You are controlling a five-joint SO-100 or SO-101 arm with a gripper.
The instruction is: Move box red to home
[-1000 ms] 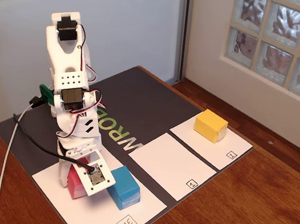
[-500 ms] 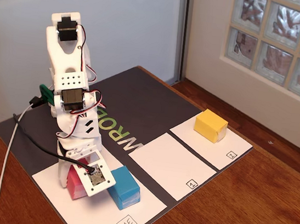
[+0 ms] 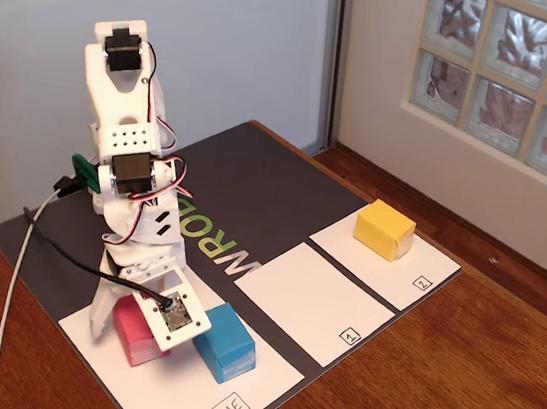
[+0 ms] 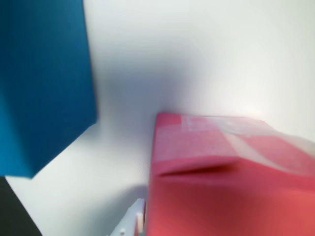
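1. Three blocks in the fixed view: one box red (image 3: 133, 332), one blue block (image 3: 227, 341), one yellow block (image 3: 384, 228).
2. Three white sheets on the dark mat (image 3: 254, 197): home (image 3: 179, 384) with its boxed label at the near corner, the sheet marked "1" (image 3: 312, 298) bare, the sheet marked "2" (image 3: 417, 264) under the yellow block.
3. One white arm, bent down over home, gripper (image 3: 127, 321) low over the box red.
4. Jaws spread wide apart, one white finger (image 3: 101, 308) planted left of the box red, the other side hidden behind the camera mount; grasping nothing, contact with the block unclear.
5. Box red resting on home, between the jaws, just beside the blue block.
6. Wrist view: box red (image 4: 231, 182) filling the lower right, blue block (image 4: 44, 83) at the left, white paper between them, a white finger tip (image 4: 130, 223) against the red block's lower left edge.
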